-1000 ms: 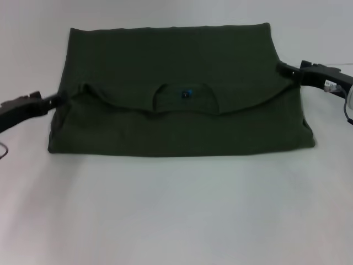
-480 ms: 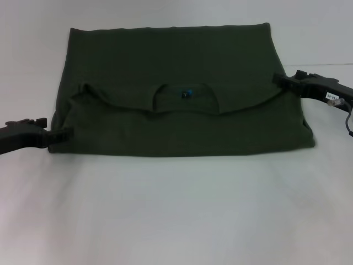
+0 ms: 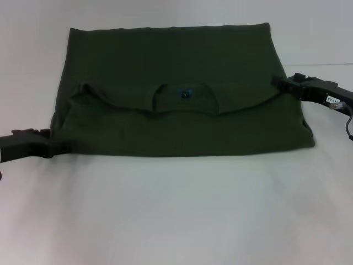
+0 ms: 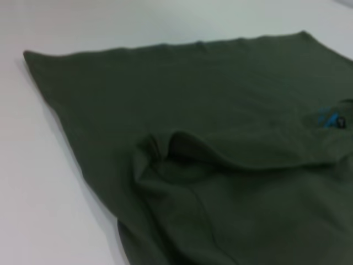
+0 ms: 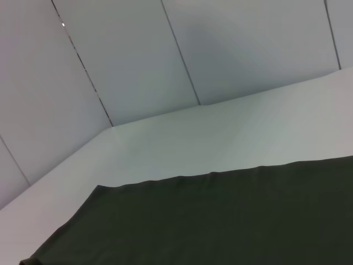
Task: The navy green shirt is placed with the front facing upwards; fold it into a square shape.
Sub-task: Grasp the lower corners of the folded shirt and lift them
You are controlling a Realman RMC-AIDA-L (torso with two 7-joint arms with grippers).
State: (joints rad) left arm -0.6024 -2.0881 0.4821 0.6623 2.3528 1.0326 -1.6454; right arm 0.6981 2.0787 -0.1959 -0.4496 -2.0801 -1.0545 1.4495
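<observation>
The navy green shirt (image 3: 176, 61) lies on the white table, with its collar end folded over toward me, so the round collar and small blue label (image 3: 186, 93) face up in the middle. Lettering shows on a white sticker on my right arm. My left gripper (image 3: 62, 146) is low at the shirt's near-left corner, touching the cloth edge. At the shirt's right edge, my right gripper (image 3: 277, 81) sits where the folded flap ends. The left wrist view shows the shirt (image 4: 220, 110) with a puckered fold and the blue label (image 4: 330, 119). The right wrist view shows the shirt's (image 5: 220, 221) straight far edge.
The white table (image 3: 176, 210) stretches wide in front of the shirt and on both sides. A panelled grey wall (image 5: 165, 55) rises behind the table's far edge. A cable (image 3: 348, 118) hangs off the right arm.
My left gripper has slid along the shirt's left edge from its middle down to the near-left corner. My right gripper shifted slightly along the shirt's right edge. The shirt keeps its shape.
</observation>
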